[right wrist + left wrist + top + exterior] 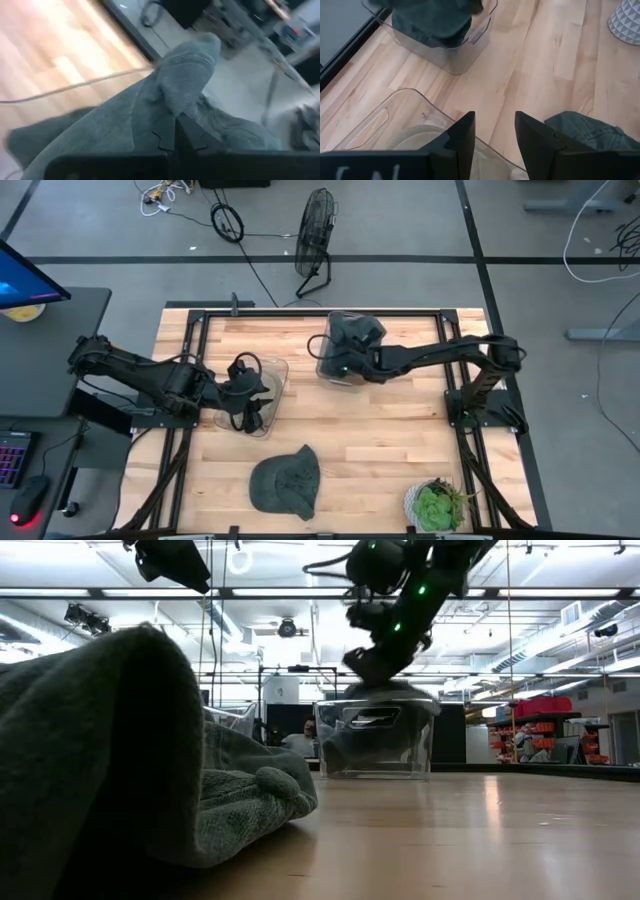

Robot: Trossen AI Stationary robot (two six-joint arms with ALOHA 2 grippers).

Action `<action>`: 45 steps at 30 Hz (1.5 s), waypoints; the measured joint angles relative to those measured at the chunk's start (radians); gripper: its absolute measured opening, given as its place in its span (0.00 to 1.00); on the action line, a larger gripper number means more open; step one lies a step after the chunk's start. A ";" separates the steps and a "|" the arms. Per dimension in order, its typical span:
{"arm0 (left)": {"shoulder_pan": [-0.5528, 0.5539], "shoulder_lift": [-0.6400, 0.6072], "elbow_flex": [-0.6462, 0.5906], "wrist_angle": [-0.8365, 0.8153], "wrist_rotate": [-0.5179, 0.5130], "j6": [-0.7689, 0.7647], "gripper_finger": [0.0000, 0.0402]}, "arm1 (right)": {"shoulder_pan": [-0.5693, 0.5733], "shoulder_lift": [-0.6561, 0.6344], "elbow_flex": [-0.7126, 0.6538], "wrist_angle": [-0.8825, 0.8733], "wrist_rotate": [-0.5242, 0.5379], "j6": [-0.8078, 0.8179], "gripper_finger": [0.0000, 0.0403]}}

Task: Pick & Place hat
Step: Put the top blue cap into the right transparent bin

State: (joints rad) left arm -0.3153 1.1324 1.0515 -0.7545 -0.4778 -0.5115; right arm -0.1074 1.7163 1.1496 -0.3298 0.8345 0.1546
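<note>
Two grey-green hats show. One lies flat on the table (285,480) near the near edge, filling the left of the low view (150,770) and showing in the left wrist view (590,131). The other (350,338) is in a clear bin (330,370) at the far middle, where my right gripper (175,134) is shut on it, above the bin (380,745) in the low view. My left gripper (495,135) is open and hangs over the rim of a second clear bin (262,395) at the left. My right gripper pinches a raised fold of the hat's cloth (172,95) between its two fingers, reaching in from above the bin. The rest of the hat (432,22) sags down inside the bin; how many layers are in the pinch cannot be told.
A potted plant in a white patterned pot (436,506) stands at the near right corner. A black frame (320,313) runs round the tabletop. Bare wood lies between the bins and the near hat. A fan (315,240) stands on the floor beyond the far edge.
</note>
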 joint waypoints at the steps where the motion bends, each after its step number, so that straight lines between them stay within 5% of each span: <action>1: 0.000 0.000 0.000 0.000 0.000 0.000 0.35 | -0.004 0.010 -0.009 0.034 -0.027 -0.033 0.00; 6: 0.000 0.000 0.000 -0.001 -0.008 0.000 0.35 | -0.009 0.051 -0.009 0.104 -0.163 -0.087 0.00; 11: 0.000 0.000 0.000 -0.005 -0.008 0.000 0.35 | -0.009 0.057 -0.009 0.074 -0.170 -0.066 0.03; 20: 0.000 0.000 0.000 -0.006 -0.008 0.000 0.35 | 0.004 0.040 -0.009 0.010 -0.189 -0.079 0.23; 30: 0.000 0.000 0.000 -0.005 -0.008 0.000 0.35 | 0.102 -0.131 0.019 -0.148 -0.174 -0.085 0.40; 35: 0.000 0.000 0.000 -0.005 -0.008 0.000 0.35 | 0.077 -0.148 0.020 -0.225 -0.056 0.045 0.35; 42: 0.000 0.000 0.000 -0.005 -0.008 0.000 0.35 | -0.030 -0.121 -0.028 -0.295 -0.149 0.209 0.06; 45: 0.000 0.000 0.000 -0.004 -0.010 0.000 0.35 | -0.068 -0.110 -0.057 -0.242 -0.201 0.203 0.03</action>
State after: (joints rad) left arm -0.3154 1.1324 1.0519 -0.7583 -0.4877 -0.5114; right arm -0.1758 1.6061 1.0921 -0.5713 0.6333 0.3578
